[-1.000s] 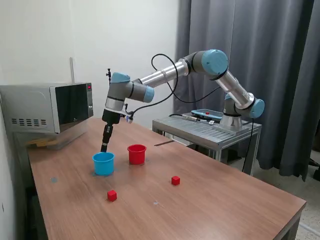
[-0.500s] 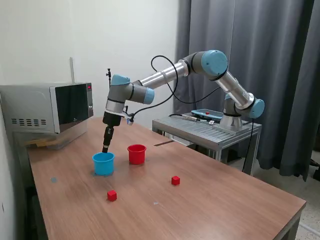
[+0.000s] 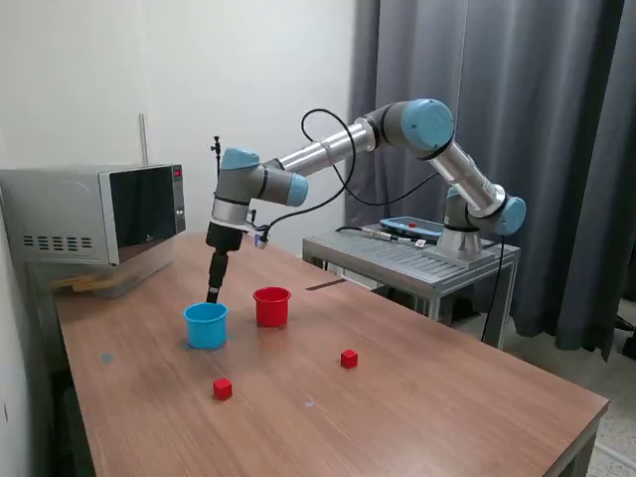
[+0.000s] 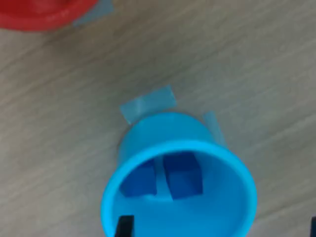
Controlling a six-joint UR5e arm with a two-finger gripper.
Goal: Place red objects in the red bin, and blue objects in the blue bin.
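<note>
The light blue cup (image 3: 206,325) stands on the wooden table, and the red cup (image 3: 271,306) stands just to the exterior view's right of it. My gripper (image 3: 213,292) hangs straight over the blue cup, a little above its rim, open and empty. In the wrist view, two dark blue cubes (image 4: 183,174) (image 4: 139,180) lie inside the blue cup (image 4: 148,136), and the fingertips (image 4: 124,224) stand wide apart at the frame's edge. The red cup's rim (image 4: 39,17) shows at one corner. Two red cubes (image 3: 222,389) (image 3: 349,359) lie on the table nearer the front.
A microwave (image 3: 94,214) stands at the table's back corner, on the exterior view's left. A metal cart (image 3: 417,253) holding the arm's base stands behind the table, in front of a grey curtain. Pieces of blue tape (image 4: 148,103) lie on the table beside the blue cup.
My gripper has shifted a little towards the exterior view's right. The cups and red cubes have not moved.
</note>
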